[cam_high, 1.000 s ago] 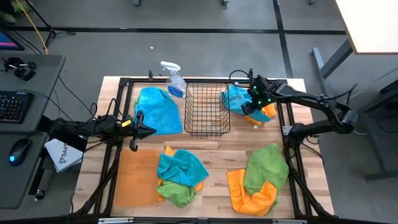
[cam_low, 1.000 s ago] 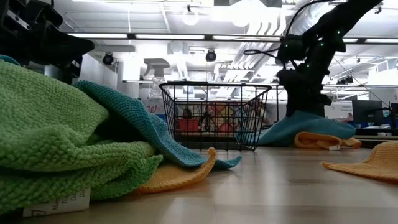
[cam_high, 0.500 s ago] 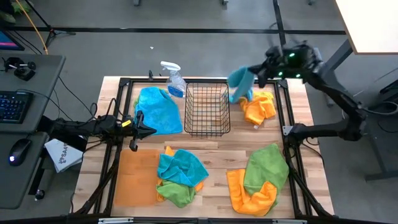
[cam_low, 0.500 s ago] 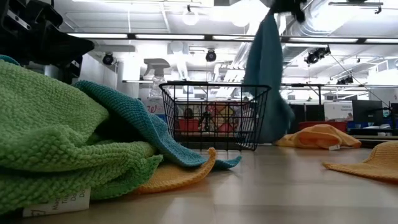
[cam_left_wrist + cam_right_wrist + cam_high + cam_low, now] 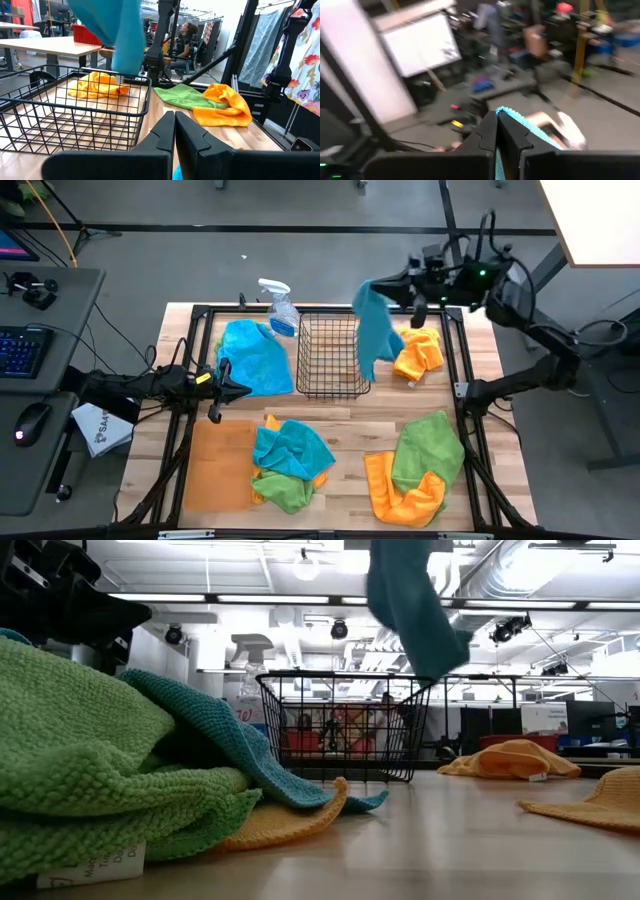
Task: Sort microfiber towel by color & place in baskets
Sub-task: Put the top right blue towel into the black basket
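High view, looking straight down: a wooden worktop (image 5: pixel 345 412) framed by black rails carries a scatter of microfiber towels. The right gripper (image 5: pixel 372 288) is raised over the far side of the worktop, its fingers clamped on the top corner of a teal microfiber towel (image 5: pixel 376 328), which hangs free in the air, draped down over the right-hand rim of the black wire-mesh rectangular basket (image 5: pixel 333 356). In the low view the same towel (image 5: pixel 405 600) dangles above the basket (image 5: pixel 345 725), its lower tip above the rim and not touching it, and nothing lies inside the basket. The right wrist view is blurred; it seems to show only a sliver of teal cloth pinched between the closed fingers.

Just right of the basket, a crumpled orange microfiber towel (image 5: pixel 418 352) lies on the wood. Left of the basket lies a bright blue microfiber towel (image 5: pixel 252 356), and behind that stands a clear spray bottle with a white trigger (image 5: pixel 278 308). At the near left corner sits the flat shallow orange rectangular tray (image 5: pixel 217 464), with nothing in it. Beside the tray is a heap of teal, green and orange towels (image 5: pixel 288 463); further right, a green towel lying over an orange one (image 5: pixel 418 464).

The left gripper (image 5: pixel 240 390) waits low at the worktop's left edge — beside the blue towel, between it and the tray — with its fingers pressed together and holding nothing, as the left wrist view shows.
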